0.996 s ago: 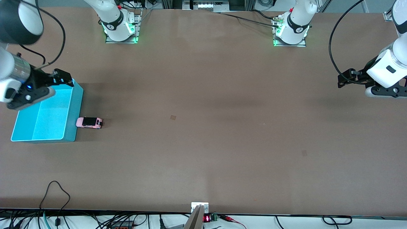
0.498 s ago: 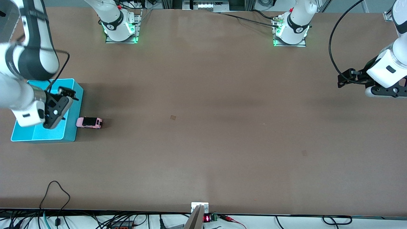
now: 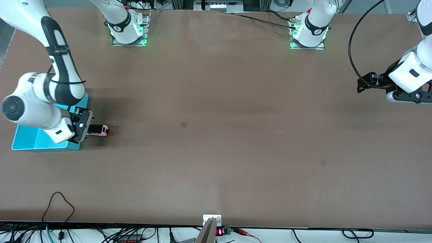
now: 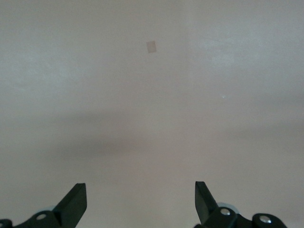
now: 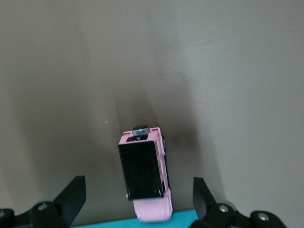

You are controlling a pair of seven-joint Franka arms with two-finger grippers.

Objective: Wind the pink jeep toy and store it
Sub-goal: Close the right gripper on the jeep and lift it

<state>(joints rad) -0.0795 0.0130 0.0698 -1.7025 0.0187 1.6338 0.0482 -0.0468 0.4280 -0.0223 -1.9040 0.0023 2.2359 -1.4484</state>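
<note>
The pink jeep toy (image 3: pixel 98 130) is a tiny pale pink car with a black ribbed roof, standing on the table right beside the cyan bin (image 3: pixel 33 143). My right gripper (image 3: pixel 83 126) hangs open over the jeep's bin-side end and the bin's wall. In the right wrist view the jeep (image 5: pixel 145 175) lies between my open fingers (image 5: pixel 71 197), apart from them, with a grey spare wheel at its rear. My left gripper (image 3: pixel 366 84) is open and empty, waiting over the left arm's end of the table; its fingertips (image 4: pixel 76 202) frame bare table.
The brown table carries two small paper squares, one at the middle (image 3: pixel 183 124) and one toward the left arm's end (image 3: pixel 323 162). Cables and a small display run along the table's front edge (image 3: pixel 219 231). The arms' bases (image 3: pixel 128 30) glow green.
My right arm has swung from over the cyan bin toward the jeep and lowered; its gripper now covers the jeep's bin-side end. The left arm has not moved.
</note>
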